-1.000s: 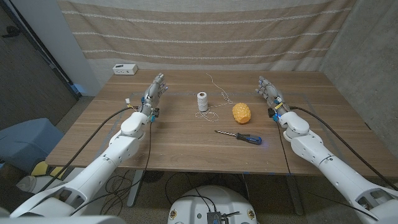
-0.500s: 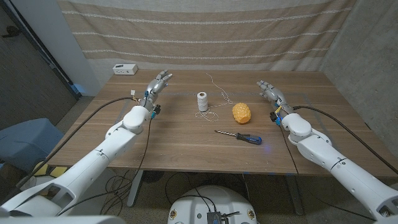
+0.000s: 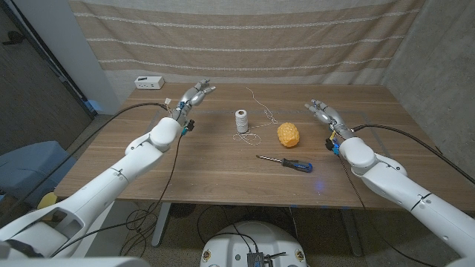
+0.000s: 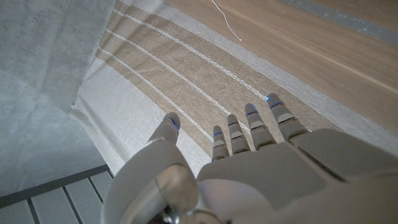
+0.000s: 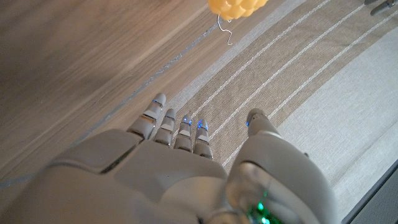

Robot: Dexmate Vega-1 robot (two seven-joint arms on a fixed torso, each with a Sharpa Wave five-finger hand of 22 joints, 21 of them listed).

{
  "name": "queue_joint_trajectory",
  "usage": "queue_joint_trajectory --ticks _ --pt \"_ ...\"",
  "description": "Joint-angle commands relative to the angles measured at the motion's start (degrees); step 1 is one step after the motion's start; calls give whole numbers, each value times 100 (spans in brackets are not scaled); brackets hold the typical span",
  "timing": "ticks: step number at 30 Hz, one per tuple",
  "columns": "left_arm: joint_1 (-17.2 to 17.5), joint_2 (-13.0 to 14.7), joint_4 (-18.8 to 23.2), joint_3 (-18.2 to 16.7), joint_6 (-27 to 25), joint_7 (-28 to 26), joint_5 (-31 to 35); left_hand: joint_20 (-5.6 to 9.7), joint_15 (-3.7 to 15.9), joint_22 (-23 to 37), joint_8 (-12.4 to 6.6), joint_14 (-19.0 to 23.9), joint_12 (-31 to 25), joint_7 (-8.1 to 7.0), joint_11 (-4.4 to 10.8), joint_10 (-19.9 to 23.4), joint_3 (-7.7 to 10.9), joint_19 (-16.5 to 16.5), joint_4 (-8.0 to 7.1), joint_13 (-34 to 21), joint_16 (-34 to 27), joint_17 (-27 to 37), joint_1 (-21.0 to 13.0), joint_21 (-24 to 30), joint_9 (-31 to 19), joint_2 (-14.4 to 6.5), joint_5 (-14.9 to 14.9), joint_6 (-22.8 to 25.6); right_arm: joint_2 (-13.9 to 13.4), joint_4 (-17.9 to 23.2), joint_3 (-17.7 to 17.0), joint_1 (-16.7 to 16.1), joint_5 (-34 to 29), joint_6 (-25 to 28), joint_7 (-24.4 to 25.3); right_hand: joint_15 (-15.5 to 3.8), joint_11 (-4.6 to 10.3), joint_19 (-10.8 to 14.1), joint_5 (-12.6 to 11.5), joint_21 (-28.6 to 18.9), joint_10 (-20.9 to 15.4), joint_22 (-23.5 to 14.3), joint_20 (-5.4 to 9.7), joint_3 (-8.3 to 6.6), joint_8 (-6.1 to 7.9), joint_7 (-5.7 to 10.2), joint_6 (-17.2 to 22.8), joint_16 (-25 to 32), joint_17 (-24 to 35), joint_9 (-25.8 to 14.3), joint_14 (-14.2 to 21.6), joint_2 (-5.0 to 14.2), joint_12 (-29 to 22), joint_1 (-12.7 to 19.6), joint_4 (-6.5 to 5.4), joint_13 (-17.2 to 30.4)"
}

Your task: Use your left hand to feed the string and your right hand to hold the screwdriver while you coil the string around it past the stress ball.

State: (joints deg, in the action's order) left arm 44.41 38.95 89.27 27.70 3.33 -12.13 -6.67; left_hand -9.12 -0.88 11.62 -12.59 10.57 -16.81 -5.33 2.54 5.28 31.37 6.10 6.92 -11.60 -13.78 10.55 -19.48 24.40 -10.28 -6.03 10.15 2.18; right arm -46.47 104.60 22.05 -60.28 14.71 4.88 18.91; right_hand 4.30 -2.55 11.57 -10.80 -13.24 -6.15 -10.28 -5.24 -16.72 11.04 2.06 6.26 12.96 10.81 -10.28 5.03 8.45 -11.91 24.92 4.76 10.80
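Head view: white string spool (image 3: 241, 121), blue-handled screwdriver (image 3: 286, 162) lying flat, both hands (image 3: 194, 96) (image 3: 323, 113) empty, fingers apart.

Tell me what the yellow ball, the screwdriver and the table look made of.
Stress ball: likely soft foam or rubber, matte, bumpy yellow surface. Screwdriver: thin metal-looking shaft, blue-and-black handle, probably plastic. Table: wood or wood veneer, visible grain, smooth low-sheen finish.
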Motion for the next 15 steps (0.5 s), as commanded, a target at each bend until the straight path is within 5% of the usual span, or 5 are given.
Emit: queue_joint_trajectory --ticks 1,15 --pt "-405 260 307 367 -401 208 753 6 49 30 10 160 -38 -27 -2 118 7 167 81 -11 -52 35 -95 87 -15 38 -16 61 -463 1096 -62 -486 -701 1391 501 -28 16 44 12 21 -36 -9 -25 -36 32 17 34 21 13 -20 23 6 0 112 47 18" --pt "-632 460 580 629 -597 505 1537 -9 90 43 18 171 -3 -41 -3 116 -32 188 173 -16 -21 38 -168 103 -18 138 -29 132 -681 2065 33 -859 -1137 2777 760 -72 66 76 20 24 -70 -9 -9 -64 36 53 84 22 15 -22 76 6 1 173 109 21"
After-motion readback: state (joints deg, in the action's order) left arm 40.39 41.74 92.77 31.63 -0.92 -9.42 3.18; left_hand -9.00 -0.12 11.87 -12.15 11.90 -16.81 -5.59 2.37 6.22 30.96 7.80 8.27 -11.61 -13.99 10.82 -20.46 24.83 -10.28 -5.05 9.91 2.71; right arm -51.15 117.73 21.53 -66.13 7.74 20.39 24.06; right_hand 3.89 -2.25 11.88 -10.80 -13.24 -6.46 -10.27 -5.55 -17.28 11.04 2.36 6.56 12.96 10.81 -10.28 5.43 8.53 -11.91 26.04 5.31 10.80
